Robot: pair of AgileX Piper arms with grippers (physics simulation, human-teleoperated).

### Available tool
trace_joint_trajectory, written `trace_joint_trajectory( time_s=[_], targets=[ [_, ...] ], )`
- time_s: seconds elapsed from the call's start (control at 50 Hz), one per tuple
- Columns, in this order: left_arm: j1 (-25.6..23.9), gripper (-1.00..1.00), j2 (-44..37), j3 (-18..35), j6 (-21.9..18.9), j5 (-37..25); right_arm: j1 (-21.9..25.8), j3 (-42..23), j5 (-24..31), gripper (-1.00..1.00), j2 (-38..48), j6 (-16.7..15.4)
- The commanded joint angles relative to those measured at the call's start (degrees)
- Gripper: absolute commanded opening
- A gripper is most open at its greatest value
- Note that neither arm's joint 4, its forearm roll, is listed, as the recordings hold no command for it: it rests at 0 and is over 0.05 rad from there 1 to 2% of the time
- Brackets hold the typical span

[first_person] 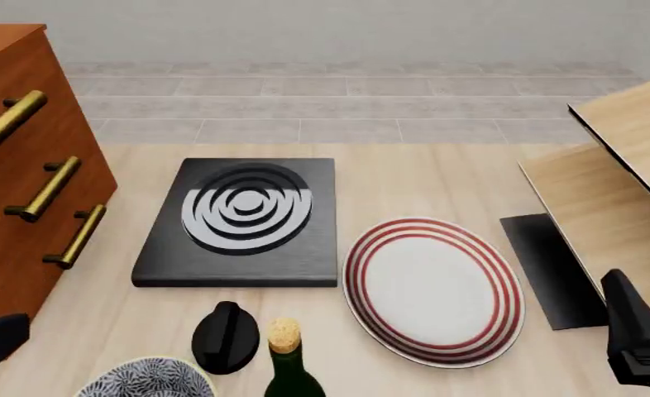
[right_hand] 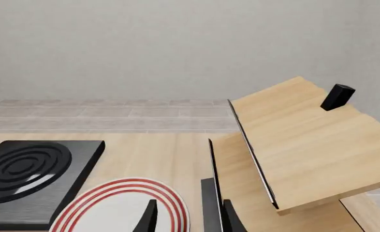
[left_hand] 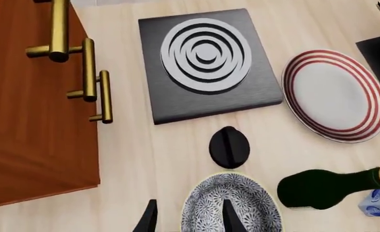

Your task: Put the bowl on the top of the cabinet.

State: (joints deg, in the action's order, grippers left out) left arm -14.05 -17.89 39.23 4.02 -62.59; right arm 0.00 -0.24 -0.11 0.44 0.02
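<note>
The bowl [left_hand: 241, 203], blue-and-white patterned inside with a pale rim, stands on the table at the near left [first_person: 149, 379]. My left gripper [left_hand: 190, 220] is open right above it: one finger [left_hand: 232, 216] hangs over the bowl's inside, the other [left_hand: 149, 218] outside its rim. The reddish-brown cabinet [left_hand: 35, 121] with brass bar handles stands at the table's left [first_person: 16, 223], beside the bowl and much taller than it. My right gripper [right_hand: 190, 220] is open and holds nothing, over by the red-ringed plate at the right.
A black hob [first_person: 242, 219] with silver rings sits mid-table. Just beyond the bowl lies a black rounded object [first_person: 226, 335]; a green corked bottle [first_person: 286, 364] stands beside it. A red-ringed plate [first_person: 430, 289], a black pad [first_person: 546, 265] and a pale wood board structure [first_person: 623, 190] fill the right.
</note>
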Motion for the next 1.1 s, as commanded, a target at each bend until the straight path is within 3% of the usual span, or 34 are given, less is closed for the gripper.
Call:
trace_joint_trajectory(
  time_s=[0.02, 0.48, 0.5, 0.52, 0.54, 0.56, 1.1],
  targets=[
    [0.4, 1.00, -0.7, -0.3, 1.1, -0.7, 0.0, 0.0, 0.0, 1.00, 0.0, 0.0],
    [-0.2, 1.00, -0.1, -4.9, 0.5, -1.0, 0.0, 0.0, 0.0, 1.00, 0.0, 0.0],
    [-0.7, 1.00, -0.2, -5.1, 1.2, -1.2, 0.0, 0.0, 0.0, 1.00, 0.0, 0.0],
    [-2.9, 1.00, -0.7, -6.3, 5.8, -2.0, 0.0, 0.0, 0.0, 1.00, 0.0, 0.0],
    [-3.3, 1.00, -0.8, -6.0, 5.7, -2.1, 0.0, 0.0, 0.0, 1.00, 0.0, 0.0],
    [-1.4, 1.00, -0.5, -5.4, 1.9, -1.3, 0.0, 0.0, 0.0, 1.00, 0.0, 0.0],
    [-1.6, 1.00, 0.7, -11.4, 2.3, 0.0, 0.0, 0.0, 0.0, 1.00, 0.0, 0.0]
  ],
)
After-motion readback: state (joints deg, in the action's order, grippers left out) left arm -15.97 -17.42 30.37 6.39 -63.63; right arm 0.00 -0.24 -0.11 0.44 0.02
